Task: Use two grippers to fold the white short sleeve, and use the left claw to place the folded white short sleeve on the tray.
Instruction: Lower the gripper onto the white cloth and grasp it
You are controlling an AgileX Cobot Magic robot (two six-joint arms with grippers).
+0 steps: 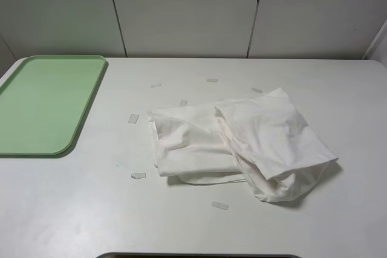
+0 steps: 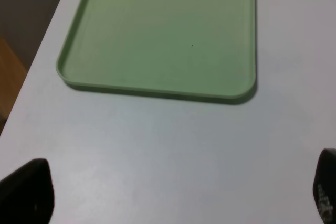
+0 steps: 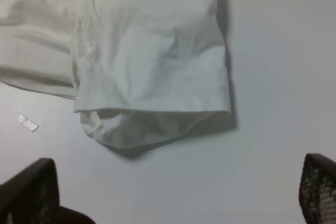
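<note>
The white short sleeve (image 1: 242,143) lies crumpled and loosely bunched on the white table, right of centre; no lettering or label shows. It also shows in the right wrist view (image 3: 152,51). The pale-green tray (image 1: 45,104) sits empty at the far left and also shows in the left wrist view (image 2: 163,30). Neither arm appears in the exterior high view. My left gripper (image 2: 170,195) is open and empty over bare table near the tray's front edge. My right gripper (image 3: 173,192) is open and empty, on the near side of the shirt's hem.
Several small pale tape strips (image 1: 220,205) lie scattered on the table around the shirt. Grey wall panels (image 1: 187,10) stand behind the table. A dark edge (image 1: 199,255) shows at the table's front.
</note>
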